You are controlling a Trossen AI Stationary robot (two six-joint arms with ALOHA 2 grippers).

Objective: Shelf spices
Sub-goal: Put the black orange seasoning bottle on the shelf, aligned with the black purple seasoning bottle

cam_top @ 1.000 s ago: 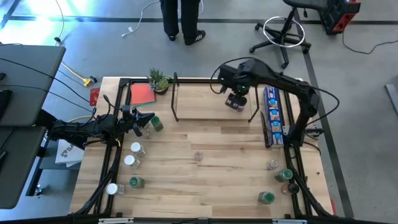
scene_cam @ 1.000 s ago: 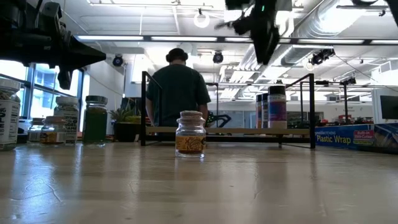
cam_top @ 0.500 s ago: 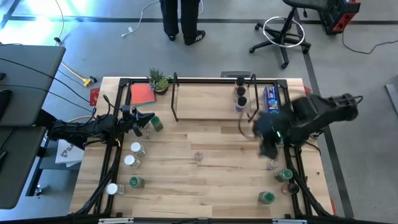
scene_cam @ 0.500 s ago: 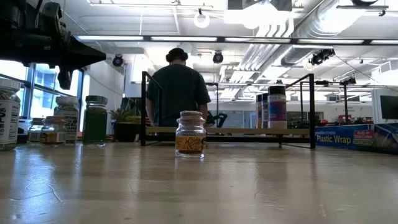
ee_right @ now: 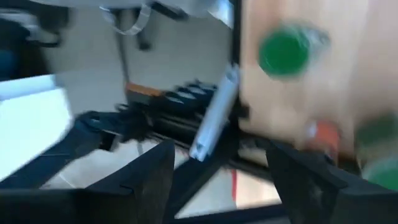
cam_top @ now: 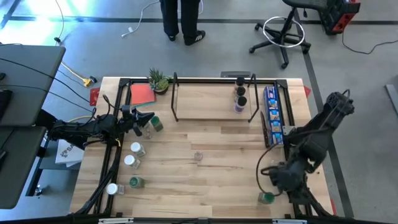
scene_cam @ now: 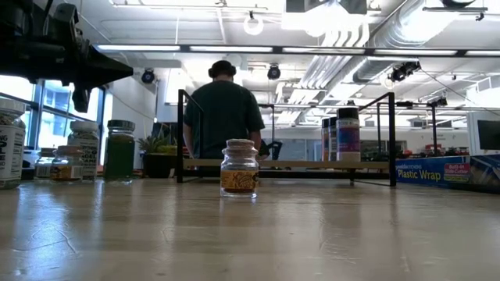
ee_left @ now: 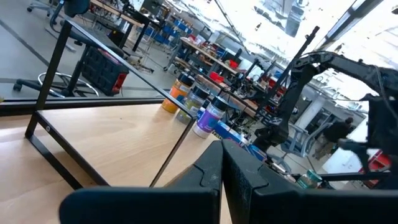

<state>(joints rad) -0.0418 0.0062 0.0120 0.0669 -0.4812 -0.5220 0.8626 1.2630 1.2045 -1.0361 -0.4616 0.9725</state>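
The shelf (cam_top: 211, 102) stands at the table's far middle with three spice jars (cam_top: 240, 93) at its right end, also seen in the low view (scene_cam: 341, 134). Several jars (cam_top: 134, 155) stand on the table's left side. One clear jar (cam_top: 198, 155) stands at the centre (scene_cam: 239, 167). My right gripper (cam_top: 278, 177) hovers open over the near right corner, by a green-lidded jar (cam_top: 267, 198), which its wrist view also shows (ee_right: 285, 51). My left gripper (cam_top: 149, 118) is shut and hangs by a green jar (cam_top: 156, 124) at the table's left.
A long blue box (cam_top: 272, 115) lies right of the shelf. A potted plant (cam_top: 158, 79) and a red card (cam_top: 143, 94) sit at the far left. A person (cam_top: 181, 18) stands beyond the far edge. Bare wood stretches between the centre jar and the near edge.
My right arm has pulled away from the shelf's right end, leaving a jar standing there, and swung fast toward the near right corner, where it now hangs well above the jars. The left arm has kept still.
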